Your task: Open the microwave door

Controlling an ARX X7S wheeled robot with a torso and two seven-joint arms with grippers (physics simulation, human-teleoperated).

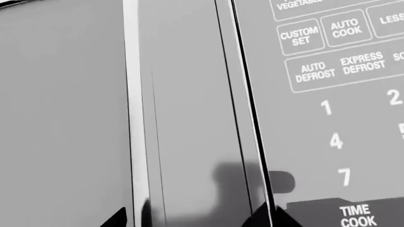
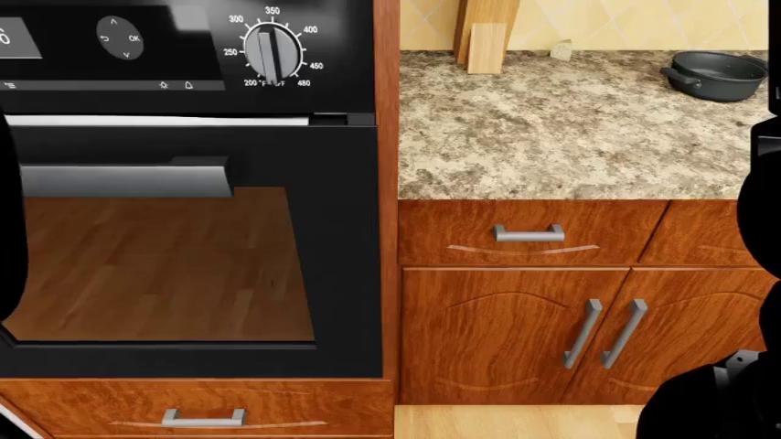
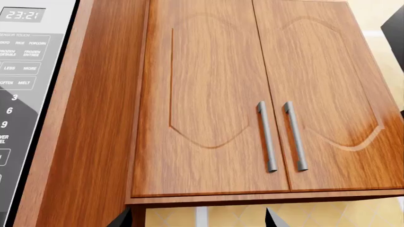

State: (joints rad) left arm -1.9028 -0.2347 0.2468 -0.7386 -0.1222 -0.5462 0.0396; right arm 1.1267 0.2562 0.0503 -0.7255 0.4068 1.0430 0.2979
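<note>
The microwave door (image 1: 63, 113) fills one side of the left wrist view, grey and glossy, with a bright vertical strip (image 1: 134, 118) along it that looks like the handle. A dark seam (image 1: 249, 109) separates the door from the keypad panel (image 1: 334, 104). My left gripper (image 1: 192, 220) is open and very close to the door's front. Only its dark fingertips (image 1: 117, 219) show, one near the bright strip and one at the seam. My right gripper (image 3: 197, 220) is open, with nothing between its fingers, below a wooden wall cabinet. The microwave's panel (image 3: 19, 71) shows beside it.
The wall cabinet (image 3: 252, 94) has two doors with metal bar handles. The head view looks down on a black oven (image 2: 183, 229), a granite counter (image 2: 561, 128) with a dark pot (image 2: 714, 75) and a wooden board (image 2: 486, 37), and wooden drawers and cabinet doors (image 2: 525, 320) beneath.
</note>
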